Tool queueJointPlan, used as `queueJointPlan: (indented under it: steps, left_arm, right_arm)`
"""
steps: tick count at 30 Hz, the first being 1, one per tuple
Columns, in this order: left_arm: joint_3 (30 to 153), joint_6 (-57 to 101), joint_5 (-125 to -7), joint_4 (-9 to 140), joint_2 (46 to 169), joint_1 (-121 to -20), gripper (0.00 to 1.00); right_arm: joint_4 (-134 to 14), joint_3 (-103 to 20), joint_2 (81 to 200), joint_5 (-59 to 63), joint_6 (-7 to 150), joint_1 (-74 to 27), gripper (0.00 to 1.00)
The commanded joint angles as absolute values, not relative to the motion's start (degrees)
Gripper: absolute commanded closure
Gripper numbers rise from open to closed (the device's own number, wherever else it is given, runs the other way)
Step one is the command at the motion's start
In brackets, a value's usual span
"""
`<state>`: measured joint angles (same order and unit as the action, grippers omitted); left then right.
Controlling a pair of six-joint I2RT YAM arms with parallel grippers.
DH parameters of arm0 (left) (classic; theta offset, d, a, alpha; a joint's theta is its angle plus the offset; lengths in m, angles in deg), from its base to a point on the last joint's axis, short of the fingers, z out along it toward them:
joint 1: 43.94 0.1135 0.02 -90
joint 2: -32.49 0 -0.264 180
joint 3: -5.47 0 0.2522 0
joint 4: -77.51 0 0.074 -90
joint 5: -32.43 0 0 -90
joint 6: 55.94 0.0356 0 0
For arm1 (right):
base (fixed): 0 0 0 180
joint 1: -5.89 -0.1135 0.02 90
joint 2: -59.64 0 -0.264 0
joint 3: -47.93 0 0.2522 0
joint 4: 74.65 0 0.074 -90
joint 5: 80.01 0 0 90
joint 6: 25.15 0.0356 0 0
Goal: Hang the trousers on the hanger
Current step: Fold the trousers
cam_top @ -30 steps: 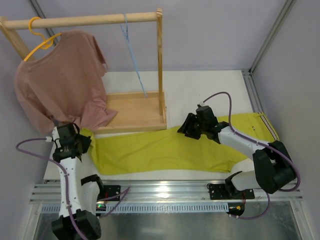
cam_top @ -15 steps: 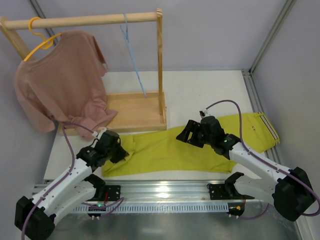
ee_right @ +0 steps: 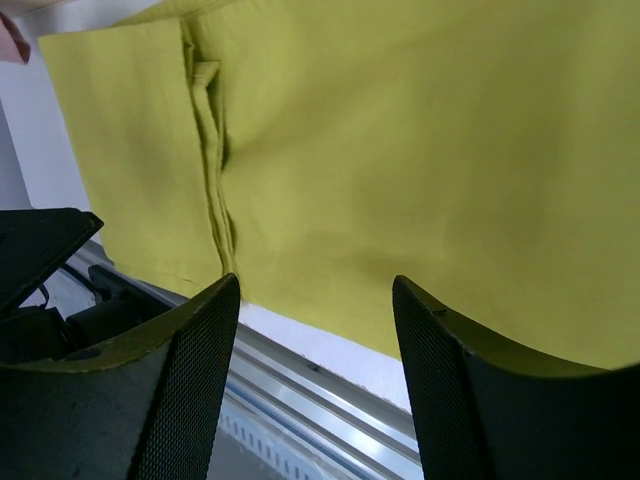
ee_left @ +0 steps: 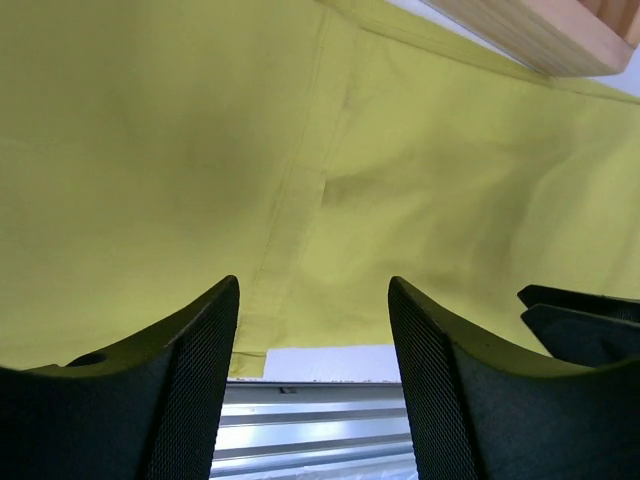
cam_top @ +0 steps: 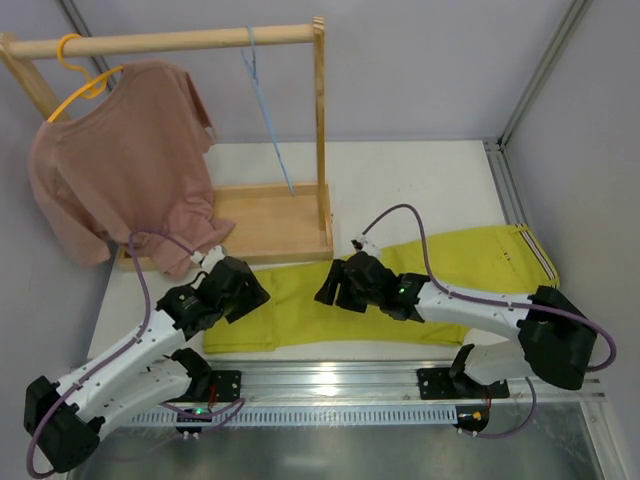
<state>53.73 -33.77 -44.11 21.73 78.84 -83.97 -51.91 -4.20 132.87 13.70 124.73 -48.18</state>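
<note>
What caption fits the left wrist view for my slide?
Open left fingers hover over the spread yellow-green trousers, wooden rack base at upper right.

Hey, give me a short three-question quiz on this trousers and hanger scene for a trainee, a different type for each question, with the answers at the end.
1. True or false: the trousers already hang on the blue hanger.
2. The left gripper and right gripper are: A) both open over the trousers; B) both shut on cloth; C) both holding the hanger.
3. Fill in: the blue hanger hangs from the wooden ____.
Key: 1 false, they lie on the table; 2 A; 3 rail.
</note>
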Motion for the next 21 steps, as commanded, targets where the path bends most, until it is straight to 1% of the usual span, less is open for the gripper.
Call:
queueJointPlan:
  steps: [1, 5, 8, 10, 14, 17, 21]
  left_arm:
    - [56.6, -30.9, -39.5, 17.9, 82.4, -83.4, 0.39]
    - [57.6, -27.2, -39.8, 16.3, 81.5, -81.4, 0.4]
    - [55.9, -24.7, -43.1, 16.9, 80.5, -77.4, 0.41]
    - [54.1, -24.9, -46.2, 17.0, 80.4, -77.0, 0.43]
    - [52.7, -27.6, -46.6, 18.6, 76.4, -77.0, 0.43]
    - [51.8, -27.8, -47.7, 19.8, 76.8, -77.0, 0.43]
    - [49.2, -26.2, -54.2, 25.2, 82.3, -77.0, 0.45]
  right_arm:
    - [-60.6, -11.9, 140.4, 19.3, 127.2, -52.6, 0.35]
    - [-64.9, -17.7, 149.6, 19.3, 128.0, -56.0, 0.35]
    - [-66.5, -20.8, 155.8, 19.3, 129.1, -57.6, 0.36]
    - [-69.5, -21.6, 158.2, 18.7, 129.7, -57.8, 0.39]
    - [-70.1, -24.4, 164.0, 18.9, 129.3, -58.4, 0.4]
    - [-69.9, -24.4, 164.9, 20.0, 129.3, -58.7, 0.4]
    - [-74.4, -16.0, 160.4, 21.6, 130.6, -58.9, 0.43]
